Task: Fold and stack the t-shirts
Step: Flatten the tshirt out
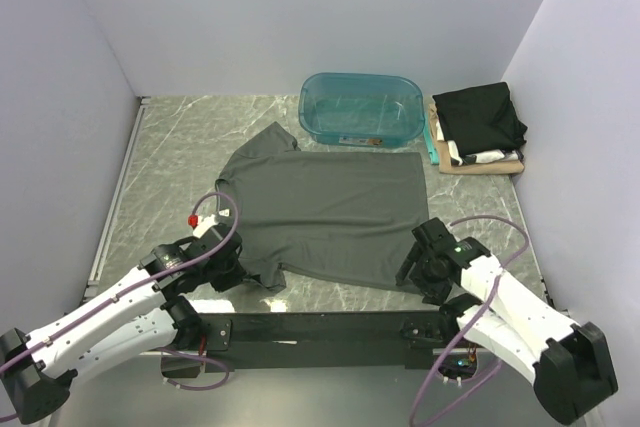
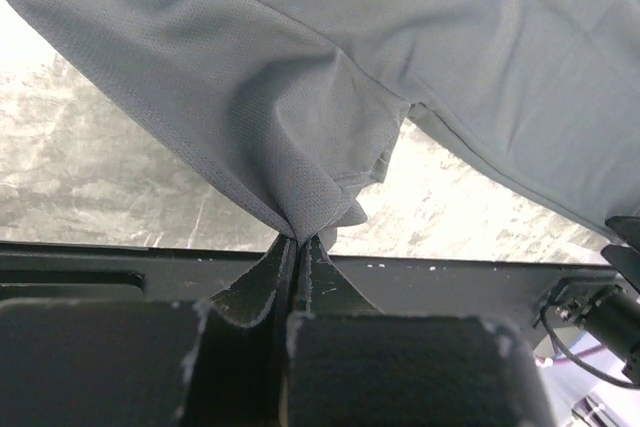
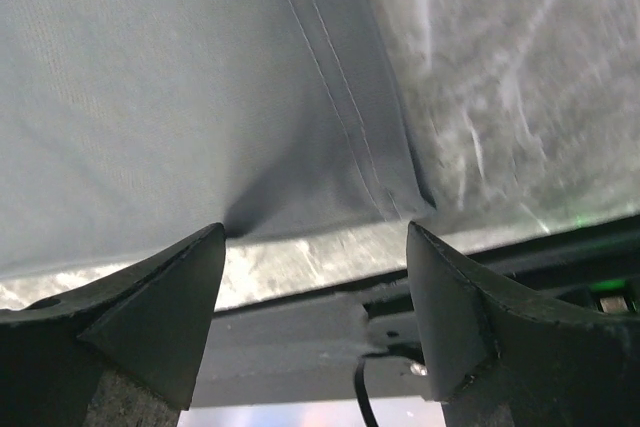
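From above, the charcoal t-shirt [image 1: 330, 212] lies spread between my left gripper [image 1: 245, 269] and right gripper [image 1: 415, 265]. The teal tub [image 1: 360, 107] stands just behind it, with the folded tees [image 1: 480, 122] stacked beside the tub, outside it. On my left wrist, my jaws pinch a fold of the shirt. On my right wrist, my jaws gape over its hem.

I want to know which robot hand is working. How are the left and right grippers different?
The left gripper has its jaws shut, pinching a fold of the grey t-shirt; the right gripper has its jaws wide apart, holding nothing. The left one is at a sleeve; the right one is at the hem corner. Both sit at the shirt's near edge.
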Tool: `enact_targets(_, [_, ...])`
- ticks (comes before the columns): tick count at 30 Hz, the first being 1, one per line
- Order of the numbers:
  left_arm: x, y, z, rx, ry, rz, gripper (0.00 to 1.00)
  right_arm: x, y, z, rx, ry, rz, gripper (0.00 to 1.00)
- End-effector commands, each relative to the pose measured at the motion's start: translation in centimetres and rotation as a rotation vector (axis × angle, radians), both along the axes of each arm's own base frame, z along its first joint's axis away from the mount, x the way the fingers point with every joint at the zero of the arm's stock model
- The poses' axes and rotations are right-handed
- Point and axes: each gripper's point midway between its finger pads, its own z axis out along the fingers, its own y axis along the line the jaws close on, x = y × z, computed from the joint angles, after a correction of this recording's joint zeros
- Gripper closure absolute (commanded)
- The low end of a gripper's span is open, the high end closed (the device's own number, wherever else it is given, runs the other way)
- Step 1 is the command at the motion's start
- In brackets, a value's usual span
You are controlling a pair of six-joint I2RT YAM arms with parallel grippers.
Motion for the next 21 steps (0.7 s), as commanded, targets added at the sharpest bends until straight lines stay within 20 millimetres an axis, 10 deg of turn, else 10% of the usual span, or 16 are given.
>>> enact_targets(1, [1.5, -0.2, 1.8, -0.010, -0.079, 0.023, 0.99, 2.1, 0.2, 0.0, -0.028, -0.048, 0.025, 0.21])
enact_targets(8, [2.9, 0.8, 3.3, -0.012, -0.158, 0.115, 0.99, 3.0, -0.4, 0.0, -0.076, -0.071, 0.032, 0.40])
enact_targets(17, [1.8, 1.1, 3.7, -0.023, -0.127, 0.104, 0.99, 2.5, -0.6, 0.2, -0.077, -0.073, 0.058, 0.89])
enact_targets(21, [0.4, 0.6, 4.2, -0.057, -0.072, 0.057, 0.99, 1.8, -0.6, 1.6, -0.063, -0.061, 0.080, 0.92])
